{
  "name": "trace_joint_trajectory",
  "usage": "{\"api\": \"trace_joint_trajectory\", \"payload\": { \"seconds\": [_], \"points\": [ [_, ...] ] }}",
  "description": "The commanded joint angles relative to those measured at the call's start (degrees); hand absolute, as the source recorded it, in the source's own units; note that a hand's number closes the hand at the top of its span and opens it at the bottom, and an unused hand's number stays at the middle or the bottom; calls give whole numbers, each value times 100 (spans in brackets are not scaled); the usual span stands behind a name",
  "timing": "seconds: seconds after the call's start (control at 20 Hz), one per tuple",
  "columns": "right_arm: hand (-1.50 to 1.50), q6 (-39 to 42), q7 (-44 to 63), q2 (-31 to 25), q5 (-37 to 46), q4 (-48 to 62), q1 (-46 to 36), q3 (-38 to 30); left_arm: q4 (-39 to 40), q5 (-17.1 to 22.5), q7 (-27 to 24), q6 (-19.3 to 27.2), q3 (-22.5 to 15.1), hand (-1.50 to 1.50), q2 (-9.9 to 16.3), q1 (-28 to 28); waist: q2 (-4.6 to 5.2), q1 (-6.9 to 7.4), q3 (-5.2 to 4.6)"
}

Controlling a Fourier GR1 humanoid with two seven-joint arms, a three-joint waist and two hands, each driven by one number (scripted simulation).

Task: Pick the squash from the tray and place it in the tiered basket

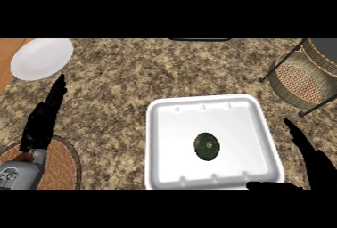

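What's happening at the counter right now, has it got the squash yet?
Not yet. The squash lies untouched in the middle of the white tray. The right hand is open beside the tray's right edge, fingers straight, holding nothing. The left hand is open at the left, above a round woven mat. The tiered basket stands at the upper right, and a white plate sits at the upper left.

head view | from the robot's head, facing steeply down on the counter (164, 71) | close | tray (164, 133) centred, just left of right hand (309, 160) | basket (302, 80) beyond it, cut off | no second view
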Motion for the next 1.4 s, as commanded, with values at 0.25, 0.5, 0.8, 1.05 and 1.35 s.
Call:
{"api": "trace_joint_trajectory", "payload": {
  "seconds": [0.25, 0.5, 0.8, 1.05, 1.35],
  "points": [
    [-150, 933, 2511, 863, 294, 589, -1804, 445, 14, -114, -158, -15, -60, 0, -269, 115, -10, 79, 24],
    [-150, 1248, 2763, 1262, 192, 1203, -2112, 529, 152, -11, -218, -215, 187, 0, -93, 19, -9, 37, 25],
    [-150, 1558, 2821, 1598, 263, 1659, -2319, 583, 145, -285, -122, -49, 60, 0, -306, 69, -20, -22, 30],
    [-150, 1593, 2884, 1812, 739, 1497, -2089, 811, 9, -206, 27, -129, 320, 0, -236, 91, -32, -55, 32],
    [-150, 1719, 3071, 1985, 1470, 1536, -1969, 1184, 148, -296, 88, -213, 335, 0, -260, -104, -33, -111, 28]
  ]
}}
